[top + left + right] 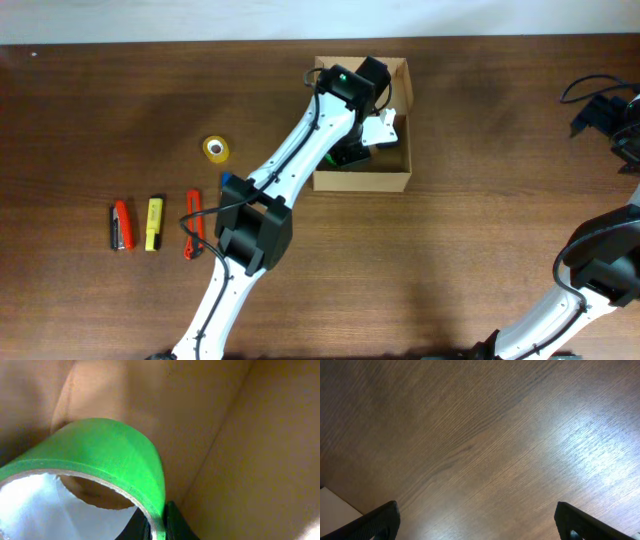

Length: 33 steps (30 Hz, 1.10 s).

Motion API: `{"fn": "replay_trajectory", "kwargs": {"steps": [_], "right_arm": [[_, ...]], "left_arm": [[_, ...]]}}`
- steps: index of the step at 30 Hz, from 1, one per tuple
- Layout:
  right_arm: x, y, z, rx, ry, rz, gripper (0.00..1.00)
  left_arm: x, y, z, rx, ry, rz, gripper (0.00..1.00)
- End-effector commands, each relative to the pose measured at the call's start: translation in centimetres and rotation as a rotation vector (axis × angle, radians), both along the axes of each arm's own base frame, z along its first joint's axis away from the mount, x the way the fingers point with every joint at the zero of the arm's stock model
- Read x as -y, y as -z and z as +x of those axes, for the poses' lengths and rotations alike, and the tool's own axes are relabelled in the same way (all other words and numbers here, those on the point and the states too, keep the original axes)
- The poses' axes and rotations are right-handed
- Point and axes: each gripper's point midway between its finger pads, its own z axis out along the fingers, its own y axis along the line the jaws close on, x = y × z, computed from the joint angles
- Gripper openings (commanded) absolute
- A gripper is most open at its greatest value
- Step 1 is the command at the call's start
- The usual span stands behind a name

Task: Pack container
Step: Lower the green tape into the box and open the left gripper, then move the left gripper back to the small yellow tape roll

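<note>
The container (400, 181) is an open tan cardboard box at the back middle of the table. My left gripper (352, 152) reaches down inside it. In the left wrist view the left gripper (157, 524) is shut on the wall of a green tape roll (110, 450), one black finger on each side of the wall. The roll hangs close to the container's inner wall (260, 460), and a bit of green (334, 158) shows under the arm from overhead. My right gripper (477, 522) is open over bare wood at the far right (600, 112).
A yellow tape roll (217, 149) lies left of the box. Further left lie a red cutter (121, 225), a yellow highlighter (153, 221) and an orange-red tool (194, 224). The left arm crosses the table diagonally to the right of them.
</note>
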Motion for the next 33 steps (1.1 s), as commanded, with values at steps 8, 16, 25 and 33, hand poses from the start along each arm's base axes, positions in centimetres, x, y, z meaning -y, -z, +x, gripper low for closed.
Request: {"fn": "replay_trajectory", "kwargs": {"steps": [8,16,25,33], "right_arm": [[-0.2,-0.3,-0.1,0.008,-0.007,0.009,0.99],[-0.2,-0.3,-0.1,0.011,-0.007,0.008,0.99],[-0.1,-0.3,0.1,0.019,-0.006,0.003,0.99],[-0.1,-0.3,0.1,0.019,-0.006,0.003,0.99]], "left_arm": [[-0.5,1.7,0.1,-0.024,-0.022,0.025,0.24],[-0.6,1.7,0.2,-0.019,-0.04,0.03,0.3],[-0.3,0.4,1.0,0.017,-0.082,0.013,0.47],[-0.1,-2.1,1.2,0.059,-0.085,-0.018,0.02]]}}
